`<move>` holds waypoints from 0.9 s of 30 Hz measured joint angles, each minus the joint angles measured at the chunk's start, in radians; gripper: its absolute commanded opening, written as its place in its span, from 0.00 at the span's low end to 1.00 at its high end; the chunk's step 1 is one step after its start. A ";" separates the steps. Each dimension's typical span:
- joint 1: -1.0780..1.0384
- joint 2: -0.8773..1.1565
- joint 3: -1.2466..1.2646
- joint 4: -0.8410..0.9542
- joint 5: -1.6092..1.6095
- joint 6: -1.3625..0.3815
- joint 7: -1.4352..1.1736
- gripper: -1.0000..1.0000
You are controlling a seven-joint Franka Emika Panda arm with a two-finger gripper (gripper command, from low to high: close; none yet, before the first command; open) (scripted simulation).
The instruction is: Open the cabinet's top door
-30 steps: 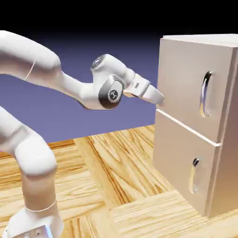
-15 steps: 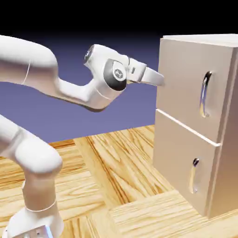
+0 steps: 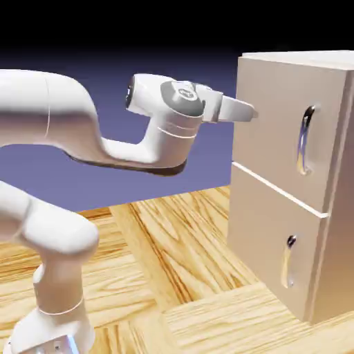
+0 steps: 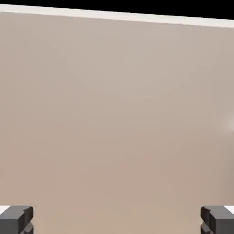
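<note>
While spread wide, fingers (image 4: 17, 218) facing bare top door (image 3: 276, 131), handle (image 3: 305, 140) well aside.

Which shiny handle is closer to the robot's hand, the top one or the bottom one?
The top door's long handle; the gripper is level with it, well above the short lower handle.

- Evenly lit rendering, crisp throughout the exterior view, no blur or edge distortion.
- Backdrop (image 3: 173, 90) fading from violet low down to black above the cabinet (image 3: 276, 138).
- Soft highlights along the arm's (image 3: 41, 104) top, darker underside shading beneath the elbow.
- Bright and dark reflections on the handle (image 3: 305, 140) of the top door (image 3: 273, 131).
- Hand view flat, dull beige, faint pale glare at right edge, lighter strip along the top.
</note>
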 measured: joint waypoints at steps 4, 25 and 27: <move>0.059 -0.027 -0.069 0.032 -0.174 -0.005 0.123 1.00; 0.342 -0.156 -0.401 0.184 -1.003 -0.031 0.710 1.00; 0.414 -0.137 -0.441 0.238 -1.009 -0.041 0.711 1.00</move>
